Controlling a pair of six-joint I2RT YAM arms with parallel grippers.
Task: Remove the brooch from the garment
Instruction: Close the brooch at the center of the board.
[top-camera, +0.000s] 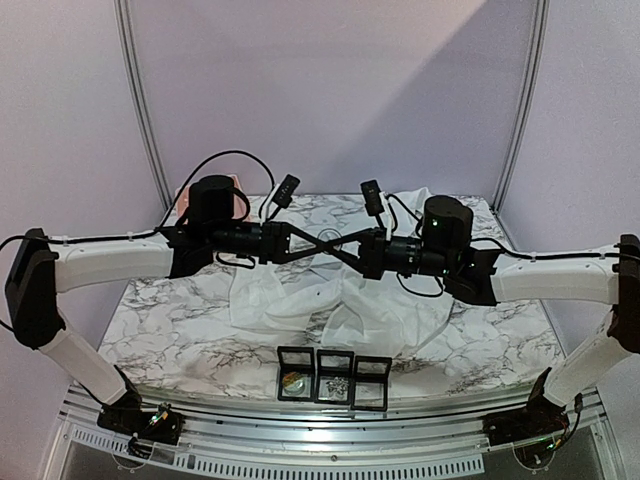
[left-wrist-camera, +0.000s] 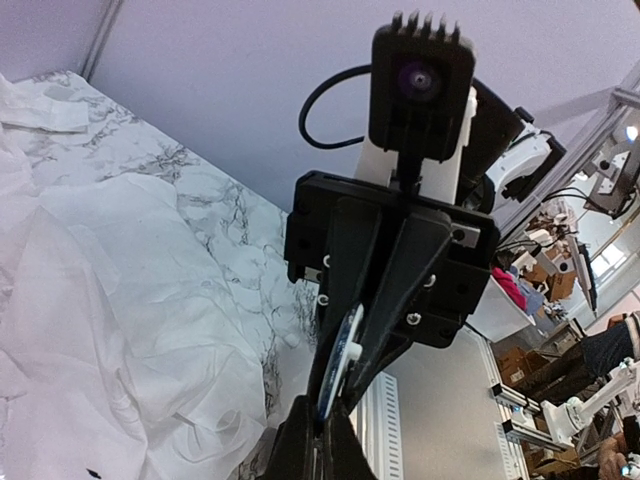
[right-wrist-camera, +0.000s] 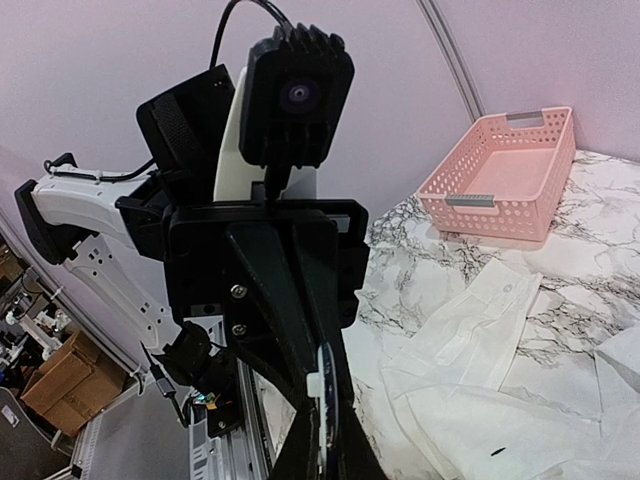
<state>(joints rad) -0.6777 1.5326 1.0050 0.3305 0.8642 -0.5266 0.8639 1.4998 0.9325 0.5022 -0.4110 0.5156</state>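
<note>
The white wrinkled garment (top-camera: 290, 300) lies spread on the marble table; it also shows in the left wrist view (left-wrist-camera: 100, 300) and the right wrist view (right-wrist-camera: 520, 390). The brooch, a thin blue-and-white disc with a white peg, shows edge-on (left-wrist-camera: 347, 362) (right-wrist-camera: 328, 400). It is held in the air above the garment, apart from the fabric. My left gripper (top-camera: 318, 245) (left-wrist-camera: 322, 445) and right gripper (top-camera: 333, 243) (right-wrist-camera: 330, 455) meet tip to tip over the table's middle. Both are shut on the brooch from opposite ends.
A pink basket (right-wrist-camera: 510, 165) stands at the table's far left corner, mostly hidden behind the left arm in the top view (top-camera: 183, 197). Three black display boxes (top-camera: 335, 378) sit at the front edge. A small dark speck (right-wrist-camera: 497, 452) lies on the shirt.
</note>
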